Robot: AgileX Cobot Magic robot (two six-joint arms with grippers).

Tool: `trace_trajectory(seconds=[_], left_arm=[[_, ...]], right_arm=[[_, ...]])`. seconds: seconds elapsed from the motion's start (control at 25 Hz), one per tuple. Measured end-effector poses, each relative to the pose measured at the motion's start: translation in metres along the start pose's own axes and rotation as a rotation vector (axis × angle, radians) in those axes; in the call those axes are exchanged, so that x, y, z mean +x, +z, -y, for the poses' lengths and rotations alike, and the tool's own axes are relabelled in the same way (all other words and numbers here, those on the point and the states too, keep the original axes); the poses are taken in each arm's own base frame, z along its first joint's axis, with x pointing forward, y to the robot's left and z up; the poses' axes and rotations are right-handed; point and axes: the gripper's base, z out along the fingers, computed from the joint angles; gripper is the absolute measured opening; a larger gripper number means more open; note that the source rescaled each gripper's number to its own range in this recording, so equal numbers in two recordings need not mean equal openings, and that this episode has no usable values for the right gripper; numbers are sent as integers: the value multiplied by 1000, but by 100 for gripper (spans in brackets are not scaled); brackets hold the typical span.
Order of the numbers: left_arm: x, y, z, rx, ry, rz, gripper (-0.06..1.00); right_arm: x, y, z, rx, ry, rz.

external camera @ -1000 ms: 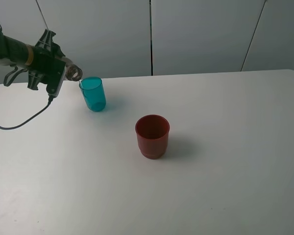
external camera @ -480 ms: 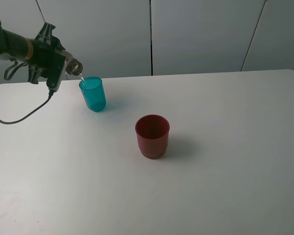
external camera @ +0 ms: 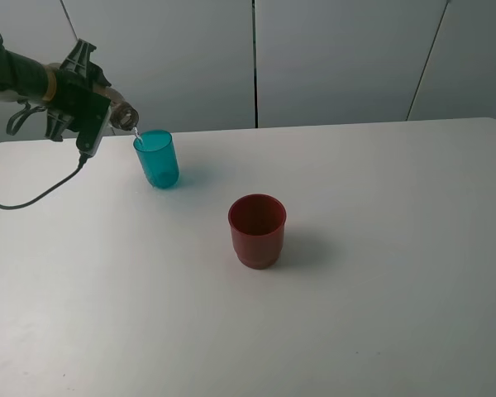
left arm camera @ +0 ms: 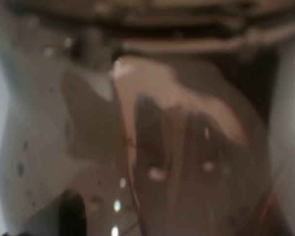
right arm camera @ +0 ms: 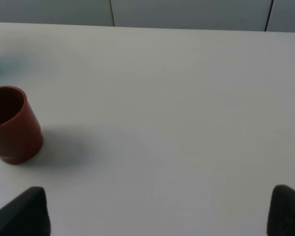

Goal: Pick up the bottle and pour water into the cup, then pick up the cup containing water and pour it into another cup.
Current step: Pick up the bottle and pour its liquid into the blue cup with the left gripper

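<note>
My left gripper [external camera: 97,116] is shut on the bottle [external camera: 122,117], held tipped almost level at the far left with its open neck just over the cup's rim. A thin stream of water runs from the neck into the cup [external camera: 157,159], a translucent teal tumbler standing upright. The bottle's smoky brown wall [left arm camera: 177,147] fills the left wrist view, blurred. The other cup [external camera: 257,230], dark red, stands upright near the table's middle and also shows in the right wrist view [right arm camera: 12,125]. My right gripper [right arm camera: 155,216] is open, low and well to the right of the red cup, with nothing between its fingertips [right arm camera: 24,211].
The white table [external camera: 380,273] bears only the two cups. Pale wall panels [external camera: 339,58] stand behind its far edge. A black cable [external camera: 33,198] hangs from the left arm down to the table at the far left.
The left gripper has barely moved and still holds the bottle's neck tipped over the teal cup. A thin stream of water now runs from it. Both cups have stayed put.
</note>
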Motion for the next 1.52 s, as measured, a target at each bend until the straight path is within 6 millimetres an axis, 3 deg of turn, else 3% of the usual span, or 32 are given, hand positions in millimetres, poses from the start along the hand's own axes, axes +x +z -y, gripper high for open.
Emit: trace_trajectory(seconds=[1.0, 1.52], left_arm=[[4, 0, -8, -21, -32, -18, 24], [4, 14, -3, 1, -29, -27, 24]], right_arm=[[0, 0, 0, 0, 0, 0], [0, 0, 0, 0, 0, 0]])
